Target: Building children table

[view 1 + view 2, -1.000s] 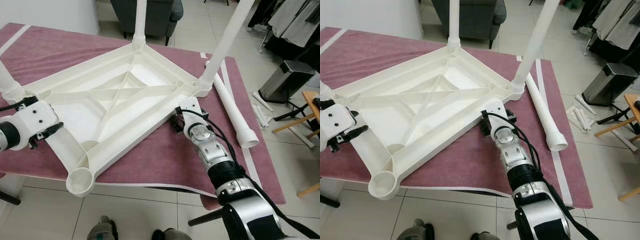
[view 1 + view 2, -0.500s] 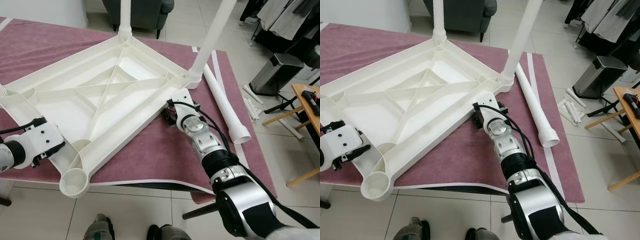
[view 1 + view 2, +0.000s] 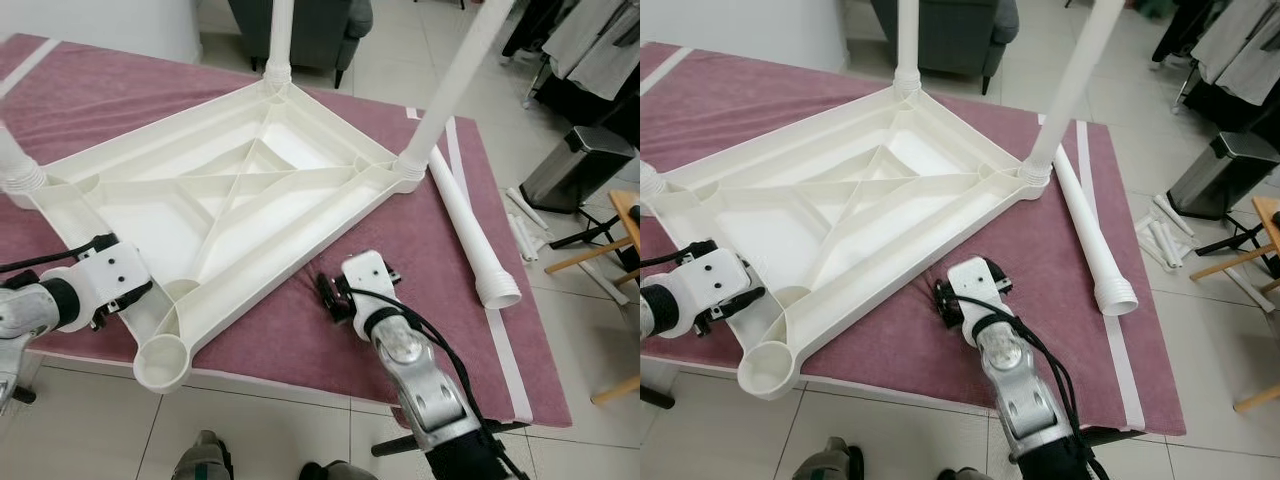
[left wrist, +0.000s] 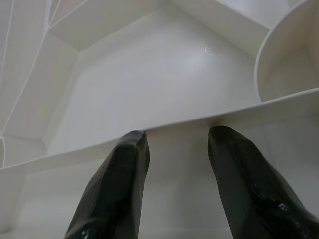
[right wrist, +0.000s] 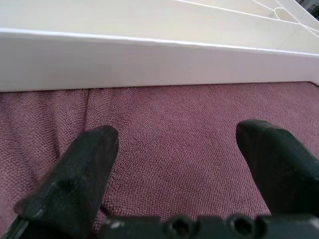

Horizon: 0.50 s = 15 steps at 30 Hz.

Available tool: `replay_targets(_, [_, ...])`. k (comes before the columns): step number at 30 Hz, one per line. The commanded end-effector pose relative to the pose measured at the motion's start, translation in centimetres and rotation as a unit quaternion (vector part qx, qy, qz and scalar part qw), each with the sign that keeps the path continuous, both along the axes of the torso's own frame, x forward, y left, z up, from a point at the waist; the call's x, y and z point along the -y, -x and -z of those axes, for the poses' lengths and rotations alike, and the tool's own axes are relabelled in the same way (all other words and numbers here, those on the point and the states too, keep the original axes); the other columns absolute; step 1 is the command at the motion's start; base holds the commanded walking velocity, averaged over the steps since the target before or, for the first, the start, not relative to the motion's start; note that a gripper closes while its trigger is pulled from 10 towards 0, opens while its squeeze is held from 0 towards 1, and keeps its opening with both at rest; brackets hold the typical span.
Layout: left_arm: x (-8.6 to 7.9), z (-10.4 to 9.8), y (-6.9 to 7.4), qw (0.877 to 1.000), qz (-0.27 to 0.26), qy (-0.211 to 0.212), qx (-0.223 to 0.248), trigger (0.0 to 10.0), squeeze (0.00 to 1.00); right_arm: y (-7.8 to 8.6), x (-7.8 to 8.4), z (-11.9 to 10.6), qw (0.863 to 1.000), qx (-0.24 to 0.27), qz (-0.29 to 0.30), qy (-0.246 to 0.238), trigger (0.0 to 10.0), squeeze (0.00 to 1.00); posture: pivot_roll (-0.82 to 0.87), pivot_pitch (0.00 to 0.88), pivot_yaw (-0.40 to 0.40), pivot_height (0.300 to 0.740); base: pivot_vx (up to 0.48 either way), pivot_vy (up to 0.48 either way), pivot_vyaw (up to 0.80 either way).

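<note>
A white plastic children's table top [image 3: 230, 200] is laid upside down on a dark red cloth [image 3: 400, 250] that covers a work surface. Its ribbed underside is turned up. Three white round plastic legs are seen fitted in its corner sockets: one at the far corner [image 3: 281, 40], one at the right corner [image 3: 455, 85] and one at the left corner [image 3: 15, 165]. The near corner socket [image 3: 162, 360] is seen open, with no leg in it. A fourth loose white plastic leg [image 3: 470, 230] is laid flat on the cloth, just beside the right corner of the table top. The left gripper [image 4: 177, 149] is placed at the near left edge of the table top, and its two black fingers are spread apart with their tips against the white rim (nothing is pinched between them). The right gripper [image 5: 174, 149] is set low over the cloth, near the long right edge of the table top but apart from it. Its black fingers [image 5: 79, 174] are spread wide, and nothing is held. A grey bin [image 3: 580, 160] and a dark chair [image 3: 310, 25] are seen on the tiled floor [image 3: 300, 420].
</note>
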State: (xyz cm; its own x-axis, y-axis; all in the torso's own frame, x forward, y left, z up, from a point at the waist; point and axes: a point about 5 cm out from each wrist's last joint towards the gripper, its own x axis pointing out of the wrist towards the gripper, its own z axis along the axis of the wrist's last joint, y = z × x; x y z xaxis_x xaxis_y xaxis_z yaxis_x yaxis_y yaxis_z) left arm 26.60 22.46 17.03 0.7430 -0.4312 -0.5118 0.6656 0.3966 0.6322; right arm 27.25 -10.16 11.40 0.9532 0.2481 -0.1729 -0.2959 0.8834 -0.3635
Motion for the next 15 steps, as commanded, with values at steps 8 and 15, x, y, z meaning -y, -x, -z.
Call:
replay_targets(8, [2.4, -0.9, -2.0, 0.998, 0.024, 0.021, 0.045, 10.0, 0.00, -2.8, 1.7, -4.9, 0.995, 0.079, 0.044, -0.048, 10.0, 0.00, 0.19, 0.100, -0.060, 0.740, 0.000, 0.000, 0.00])
replay_targets(15, [2.3, -4.4, -2.4, 0.988, 0.018, 0.135, 0.074, 10.0, 0.00, -1.4, 0.6, -6.9, 0.988, 0.099, -0.047, -0.105, 10.0, 0.00, 0.19, 0.091, -0.076, 0.740, 0.000, 0.000, 0.00])
